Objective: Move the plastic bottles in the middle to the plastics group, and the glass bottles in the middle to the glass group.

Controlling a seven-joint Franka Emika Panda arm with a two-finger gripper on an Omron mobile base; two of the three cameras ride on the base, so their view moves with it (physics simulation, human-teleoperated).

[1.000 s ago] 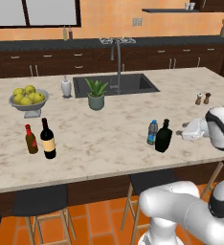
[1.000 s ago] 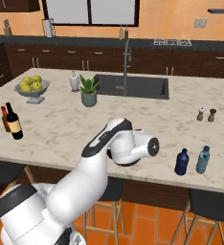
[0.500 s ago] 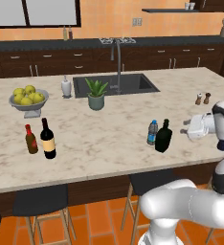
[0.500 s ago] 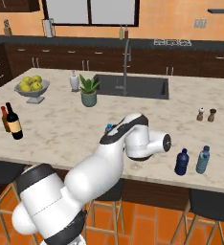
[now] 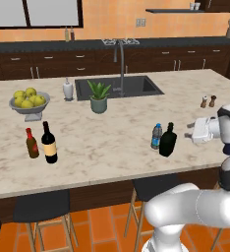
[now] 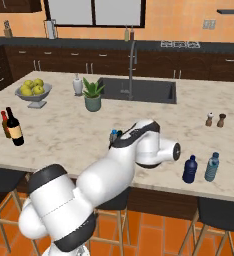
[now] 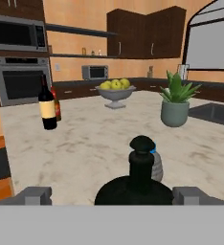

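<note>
The dark green-black glass bottle point(image 5: 168, 140) stands mid-counter, with a clear plastic water bottle point(image 5: 157, 136) touching or nearly touching its left side. My gripper point(image 5: 189, 132) is open, level with the glass bottle and just to its right, pointing at it. In the hand view the glass bottle point(image 7: 140, 177) rises close between my fingertips point(image 7: 35, 195), and the water bottle point(image 7: 156, 166) peeks out behind it. The glass group, a tan-labelled wine bottle point(image 5: 49, 143) and a red-capped sauce bottle point(image 5: 32, 143), stands far left. A dark blue bottle point(image 6: 190, 169) and a clear bottle point(image 6: 212, 167) stand at the right.
A fruit bowl point(image 5: 29, 102), a soap dispenser point(image 5: 67, 90) and a potted plant point(image 5: 99, 97) stand near the sink point(image 5: 118, 87). Salt and pepper shakers point(image 5: 208, 101) sit behind my hand. Stools stand under the counter's front edge. My arm partly hides the middle bottles in the right base view.
The arm's elbow and forearm have swung to the right, while the hand has stayed beside the glass bottle. The jaws stay open and no bottle has moved.
</note>
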